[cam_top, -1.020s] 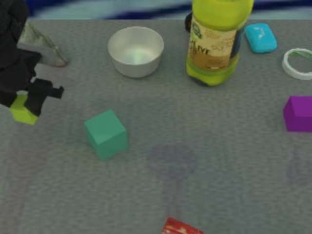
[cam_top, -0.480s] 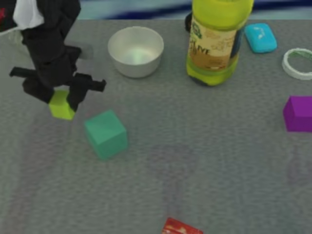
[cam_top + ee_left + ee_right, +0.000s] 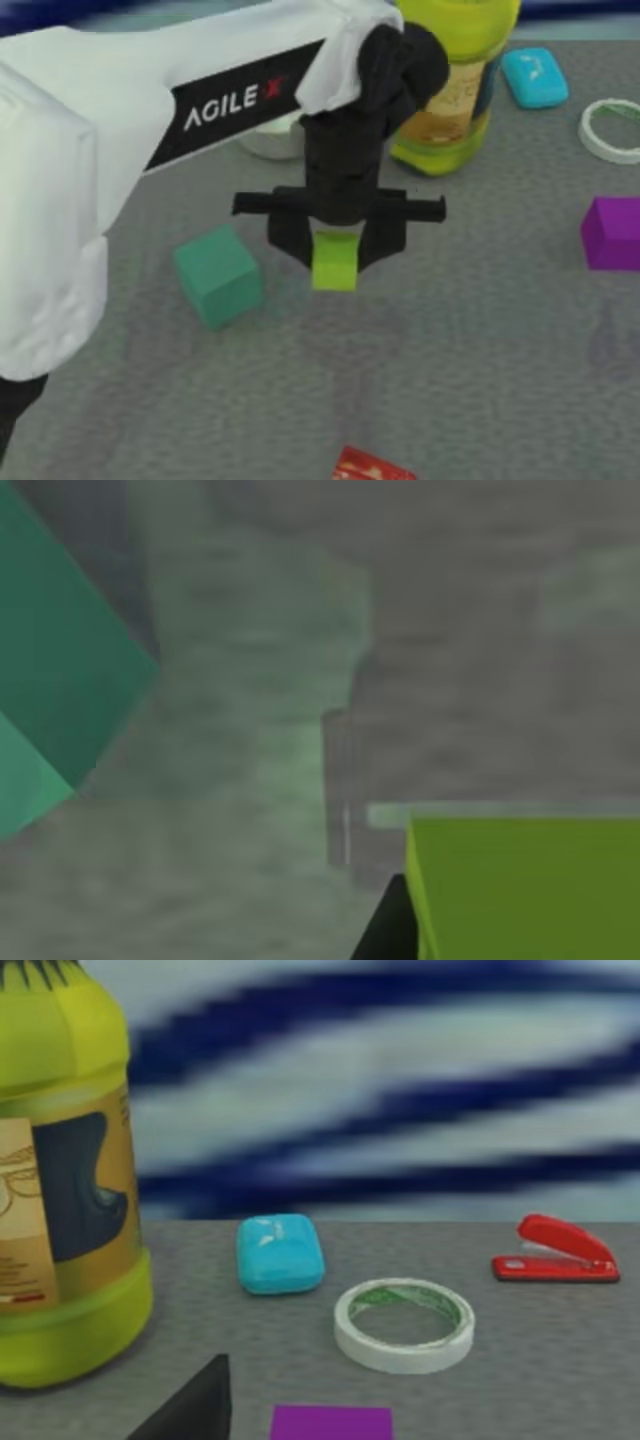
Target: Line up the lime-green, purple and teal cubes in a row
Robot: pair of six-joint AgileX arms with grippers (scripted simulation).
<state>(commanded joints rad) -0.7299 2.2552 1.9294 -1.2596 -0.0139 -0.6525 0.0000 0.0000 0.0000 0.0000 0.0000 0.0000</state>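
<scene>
Top view: the left gripper [image 3: 336,262] is being held over the middle of the table [image 3: 480,380], its fingers clamped on the lime cube [image 3: 335,261], which is being carried between them. The white left arm [image 3: 150,150] is reaching in from the left edge and is covering most of the bowl [image 3: 265,143] behind it. The teal cube [image 3: 218,275] is sitting on the table just left of the gripper, apart from it and turned at an angle to the table edges. The purple cube [image 3: 612,232] is lying at the right edge, well apart from the other two. An oil bottle [image 3: 450,90] is standing upright at the far side, partly hidden by the wrist; a light-blue bar [image 3: 534,77] and a tape ring [image 3: 610,130] are lying to its right. A red object [image 3: 372,466] is being cut off by the near edge.

Left wrist view: the lime cube [image 3: 525,885] and a corner of the teal cube [image 3: 55,695] are being shown close up.

Right wrist view: the bottle [image 3: 62,1175], bar [image 3: 280,1252], tape ring [image 3: 404,1324], a red stapler [image 3: 556,1250] and the purple cube's top [image 3: 331,1422] are being seen. The right gripper is not being seen clearly; whether its fingers are apart cannot be told.
</scene>
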